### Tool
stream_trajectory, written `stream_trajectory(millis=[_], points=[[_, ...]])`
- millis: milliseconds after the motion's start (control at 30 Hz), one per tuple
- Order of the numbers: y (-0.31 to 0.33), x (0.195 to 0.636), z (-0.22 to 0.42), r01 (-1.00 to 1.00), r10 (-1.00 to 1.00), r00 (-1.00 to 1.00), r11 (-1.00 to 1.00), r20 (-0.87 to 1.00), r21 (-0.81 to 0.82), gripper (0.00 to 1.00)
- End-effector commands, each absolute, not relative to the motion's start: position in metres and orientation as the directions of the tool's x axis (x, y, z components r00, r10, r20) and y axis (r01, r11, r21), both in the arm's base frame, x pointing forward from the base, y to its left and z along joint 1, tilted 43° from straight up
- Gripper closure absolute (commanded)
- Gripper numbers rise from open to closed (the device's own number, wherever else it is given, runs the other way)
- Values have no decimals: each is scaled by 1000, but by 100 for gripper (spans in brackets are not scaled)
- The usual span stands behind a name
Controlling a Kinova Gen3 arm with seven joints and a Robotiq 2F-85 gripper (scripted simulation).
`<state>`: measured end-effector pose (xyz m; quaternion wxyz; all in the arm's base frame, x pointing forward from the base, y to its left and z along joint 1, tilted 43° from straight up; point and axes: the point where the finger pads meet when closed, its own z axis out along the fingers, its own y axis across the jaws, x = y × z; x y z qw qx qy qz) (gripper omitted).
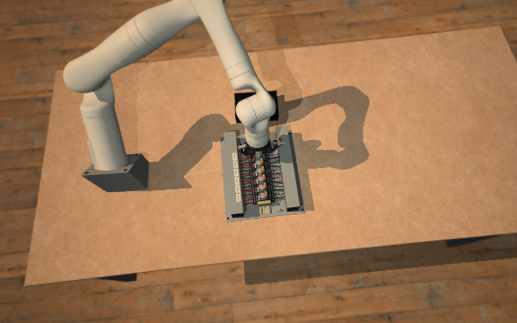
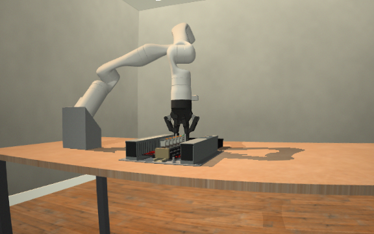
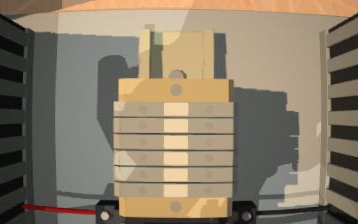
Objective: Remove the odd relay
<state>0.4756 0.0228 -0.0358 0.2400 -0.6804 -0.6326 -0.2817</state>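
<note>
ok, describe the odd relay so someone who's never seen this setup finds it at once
Start at the grey relay panel mid-table, in front of the black parts tray. A row of six relays runs down its centre between two slotted rails. The target relay is the one nearest the tray, under the end effector, which is shut on it; its button is green, the others orange.

Layout: panel at table centre, tray just beyond it.

The panel (image 1: 265, 177) lies on the table (image 1: 420, 135). The tray (image 1: 276, 109) sits at its 12 o'clock, the arm base (image 1: 117, 172) at its 9 o'clock. The gripper (image 2: 181, 132) closes on the relay (image 1: 260, 155) nearest the tray.
</note>
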Motion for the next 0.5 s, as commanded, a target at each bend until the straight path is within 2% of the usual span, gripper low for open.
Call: stream_trajectory(millis=[0, 467], points=[[22, 476, -35, 995, 726, 41, -90, 687, 35, 100], [22, 475, -35, 994, 726, 41, -102, 686, 48, 100]])
